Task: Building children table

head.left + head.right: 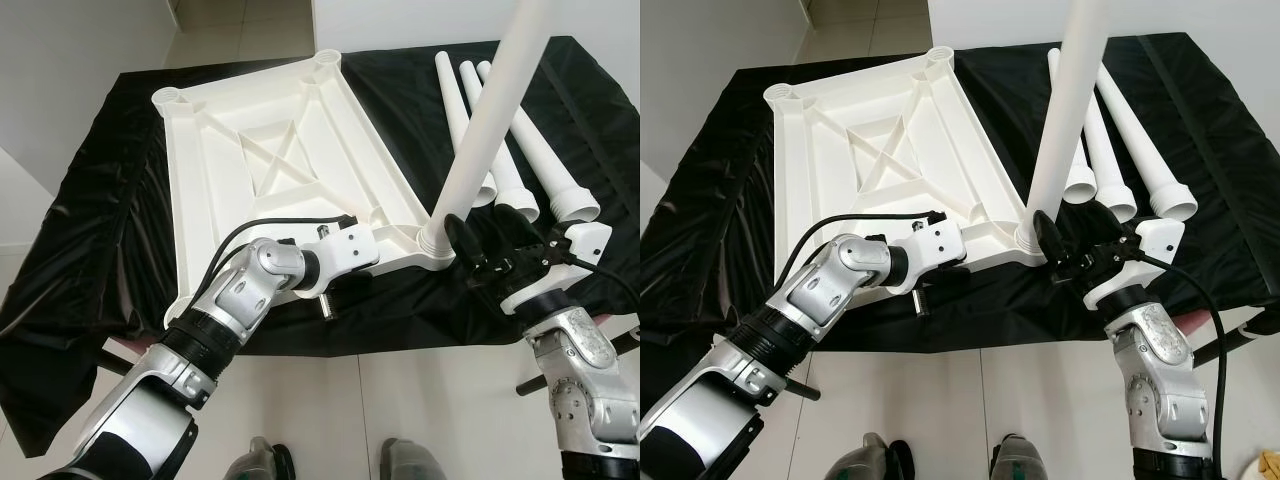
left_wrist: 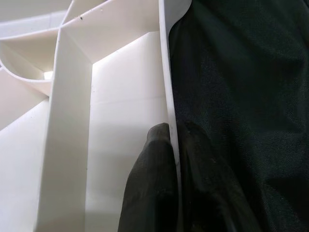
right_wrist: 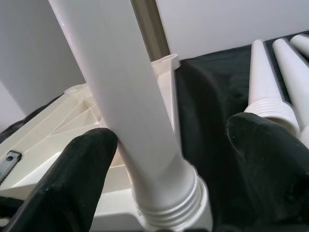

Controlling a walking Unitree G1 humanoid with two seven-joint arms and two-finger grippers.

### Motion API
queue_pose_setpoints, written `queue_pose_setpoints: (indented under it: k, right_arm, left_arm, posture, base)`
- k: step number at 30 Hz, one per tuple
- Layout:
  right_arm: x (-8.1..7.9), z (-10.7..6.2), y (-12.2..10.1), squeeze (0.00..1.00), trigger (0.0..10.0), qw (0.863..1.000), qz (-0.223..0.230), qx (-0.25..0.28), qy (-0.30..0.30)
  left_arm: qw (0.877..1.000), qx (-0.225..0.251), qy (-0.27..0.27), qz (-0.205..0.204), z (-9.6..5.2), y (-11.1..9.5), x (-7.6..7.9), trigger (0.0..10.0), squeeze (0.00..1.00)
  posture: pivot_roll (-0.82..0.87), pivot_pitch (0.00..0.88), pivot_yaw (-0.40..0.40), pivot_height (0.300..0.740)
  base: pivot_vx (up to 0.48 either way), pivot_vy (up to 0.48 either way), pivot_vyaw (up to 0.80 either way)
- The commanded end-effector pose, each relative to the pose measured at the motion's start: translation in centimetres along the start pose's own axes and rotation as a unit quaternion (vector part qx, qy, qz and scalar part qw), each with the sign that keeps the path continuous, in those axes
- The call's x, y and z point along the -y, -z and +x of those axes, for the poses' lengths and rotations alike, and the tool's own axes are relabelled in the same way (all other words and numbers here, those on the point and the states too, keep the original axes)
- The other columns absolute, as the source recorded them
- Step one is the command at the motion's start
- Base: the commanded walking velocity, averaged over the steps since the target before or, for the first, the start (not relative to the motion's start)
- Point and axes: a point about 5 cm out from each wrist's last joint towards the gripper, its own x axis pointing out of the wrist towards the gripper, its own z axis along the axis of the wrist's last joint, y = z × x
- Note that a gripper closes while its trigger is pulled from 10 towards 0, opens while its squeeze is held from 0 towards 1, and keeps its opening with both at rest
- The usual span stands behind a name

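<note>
**One leg stands in the upturned table top, three lie waiting**

The right gripper (image 3: 169, 174) is spread wide around the base of the upright leg (image 1: 490, 120): one black finger (image 3: 72, 179) touches the leg's side, the other (image 3: 270, 159) stands apart from it. The upright leg sits in the corner socket (image 1: 432, 240) of the table top (image 1: 270, 150), at the near corner on the robot's right, and rises steeply out of the picture.

The left gripper (image 2: 174, 179) is closed on the near rim of the table top, one finger (image 2: 149, 183) inside the wall and the other on the outside, against the black cloth (image 1: 110, 200). It grips that rim toward the middle of the near edge, left of the occupied socket.

The table top lies upside down on the black cloth, its ribs and crossed bracing facing up, with open sockets at the far corners (image 1: 168, 96). Three loose legs (image 1: 520, 140) lie side by side on the cloth to the right of the table top, wide ends toward the robot, just beyond the right gripper.
</note>
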Motion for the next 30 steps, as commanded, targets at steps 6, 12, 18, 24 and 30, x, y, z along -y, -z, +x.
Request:
queue_pose_setpoints:
  k: [6, 12, 18, 24, 30]
  right_arm:
    - [-0.1, 0.5, 0.8, 0.0, 10.0, 0.998, 0.009, -0.033, -0.047]
    - [1.4, 2.5, 0.7, 0.0, 10.0, 0.997, -0.019, -0.041, -0.062]
    - [1.8, 3.3, 0.4, 0.0, 10.0, 0.997, -0.029, -0.041, -0.063]
    - [2.6, 5.3, 0.1, 0.0, 10.0, 0.995, -0.033, -0.051, -0.084]
    - [3.1, 6.4, 0.1, 0.0, 10.0, 0.992, -0.038, -0.057, -0.11]
  left_arm:
    - [1.0, -0.009, -0.026, -0.007, -1.0, 0.1, -0.8, 10.0, 0.0]
    - [0.999, 0.035, -0.027, -0.021, -1.3, -1.7, -0.8, 10.0, 1.0]
    - [0.998, 0.044, -0.031, -0.02, -1.4, -2.1, -0.9, 10.0, 1.0]
    - [0.997, 0.073, -0.027, -0.022, -1.6, -3.6, -0.8, 10.0, 0.0]
    - [0.993, 0.103, -0.038, -0.045, -1.5, -4.9, -0.9, 10.0, 0.0]
  posture:
    - [-0.11, 0.127, 0.097, 0.74]
    - [-0.11, 0.126, 0.081, 0.74]
    - [-0.1, 0.124, 0.072, 0.74]
    - [-0.09, 0.12, 0.058, 0.74]
    - [-0.08, 0.116, 0.055, 0.74]
  base:
    - [0.0, 0.0, 0.0]
    - [0.0, 0.0, 0.0]
    - [0.0, 0.0, 0.0]
    - [0.0, 0.0, 0.0]
    - [0.0, 0.0, 0.0]
